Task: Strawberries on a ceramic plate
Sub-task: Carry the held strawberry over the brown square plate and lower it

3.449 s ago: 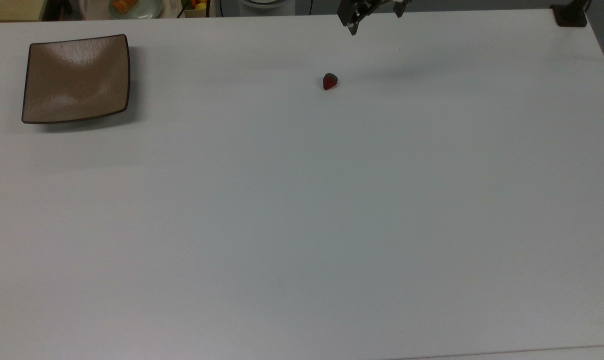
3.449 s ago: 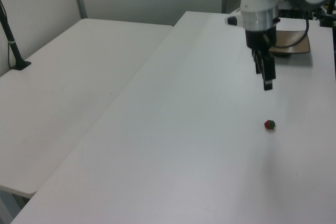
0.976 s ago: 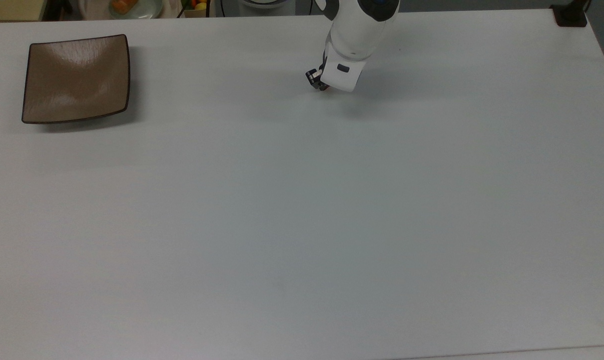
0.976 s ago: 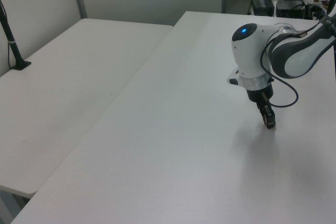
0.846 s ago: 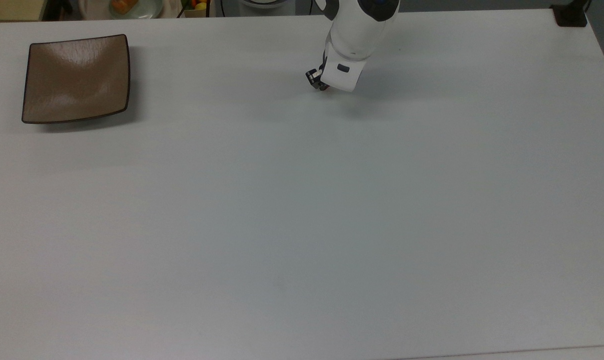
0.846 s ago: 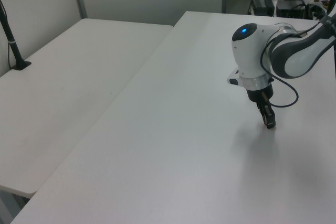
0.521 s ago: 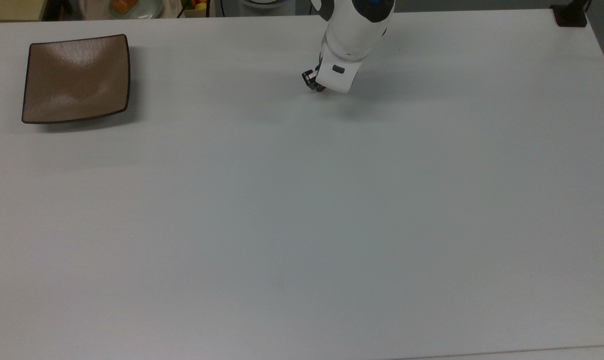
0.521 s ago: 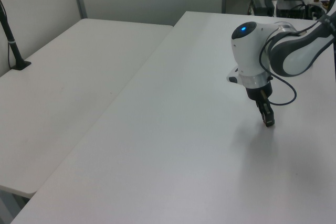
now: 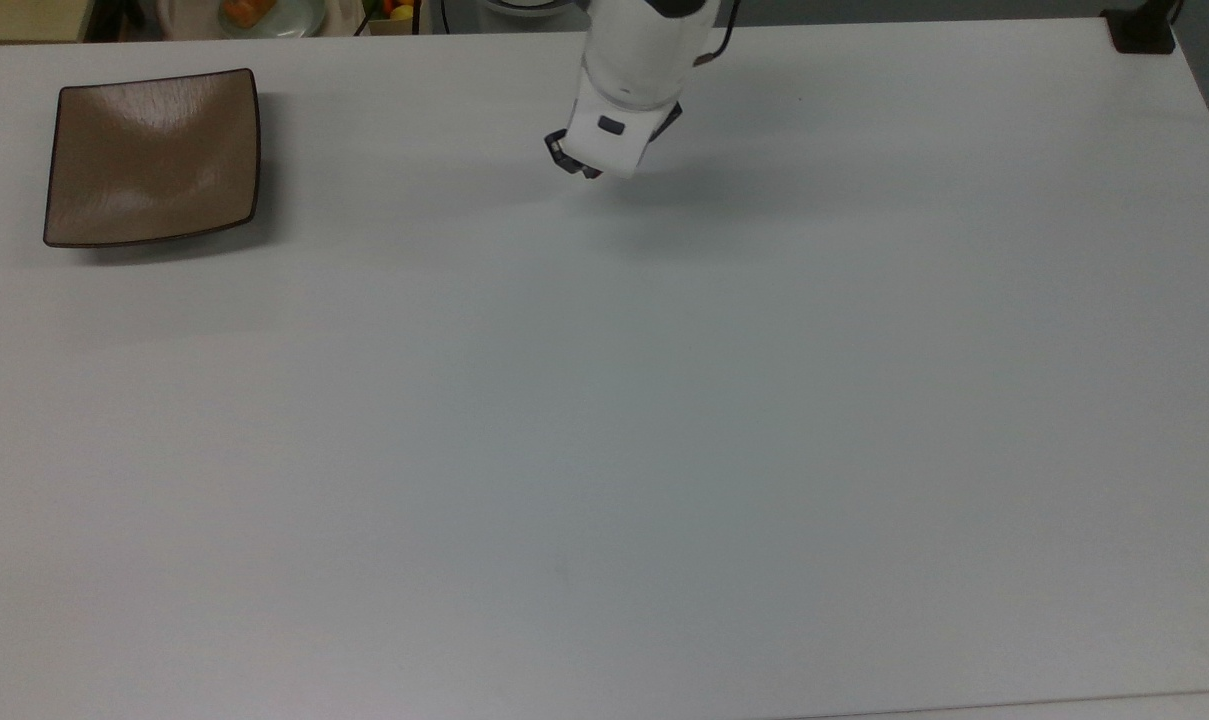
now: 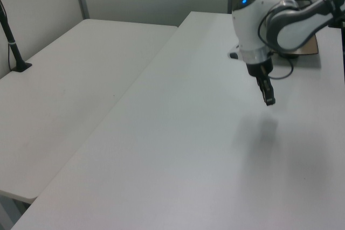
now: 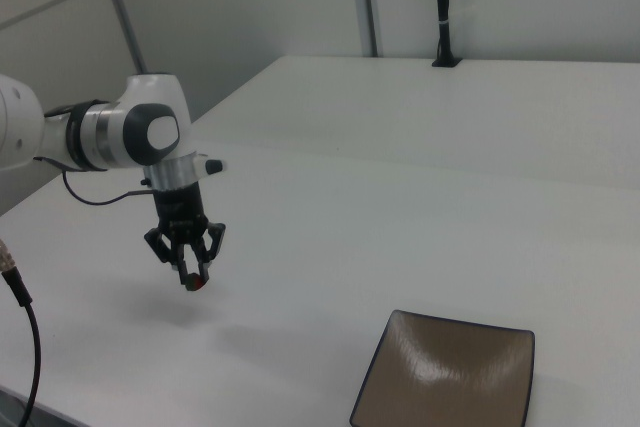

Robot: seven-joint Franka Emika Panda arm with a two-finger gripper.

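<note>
I have the gripper pinched on the strawberry, a speck of red at the fingertips in the right view, and it hangs clear above the white table, well apart from the ceramic plate, which sits empty off toward the top view's left. I judge the berry feather-light and probably smooth and rounded, so it could squirt out of a hard pinch. I would take such a thing across its widest part below the leafy cap, and set it down low over the plate's middle.
</note>
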